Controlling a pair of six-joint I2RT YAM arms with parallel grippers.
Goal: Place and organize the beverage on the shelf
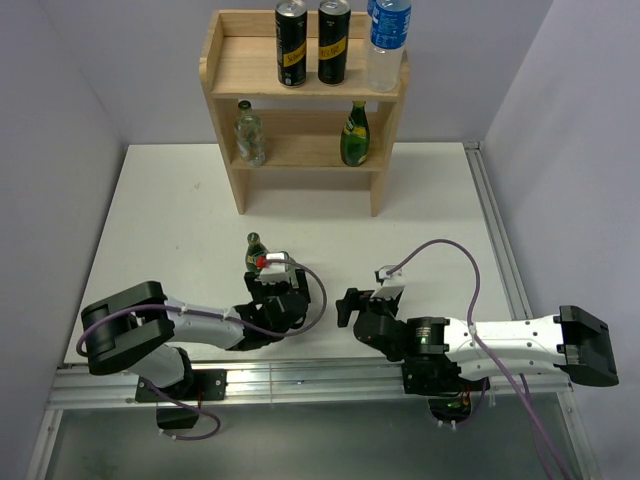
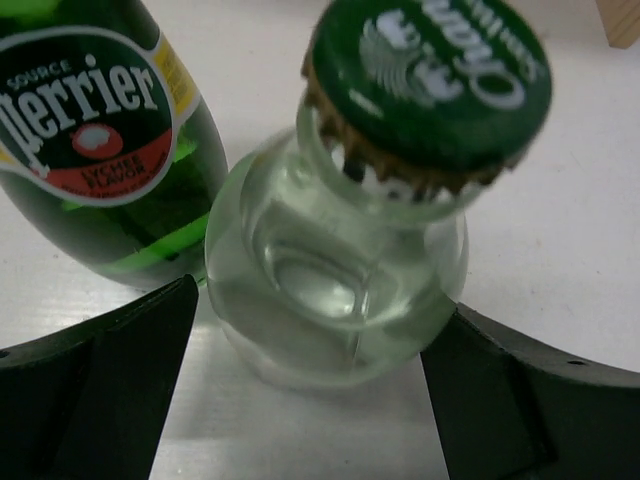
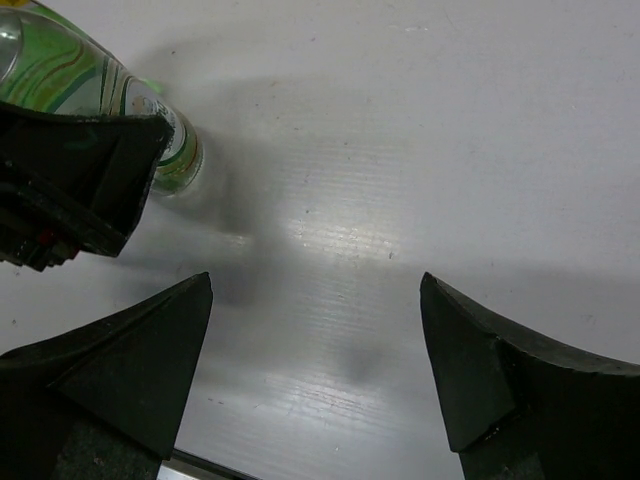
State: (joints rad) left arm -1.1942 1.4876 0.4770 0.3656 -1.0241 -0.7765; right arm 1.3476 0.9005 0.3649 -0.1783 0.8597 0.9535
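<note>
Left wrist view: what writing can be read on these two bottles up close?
"SOURCE perrier": label of the dark green glass bottle.
Small print in that label's red band: "LYCHEE FLAVOR".
White print on the green metal cap of the clear glass bottle: blurred, unreadable.

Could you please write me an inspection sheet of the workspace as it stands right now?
Surface: white table, no spills seen.
Job's things: shelf holds two black cans and a water bottle on the upper board, a clear bottle and a green bottle on the lower. A Perrier bottle and a green-capped glass bottle are on the table.
Clutter: nothing seen.
Grippers: left gripper straddles the green-capped glass bottle, contact unclear; right gripper open over bare table.
Cables: purple cables loop above both wrists.
Surroundings: grey walls; metal rail at near edge.
</note>
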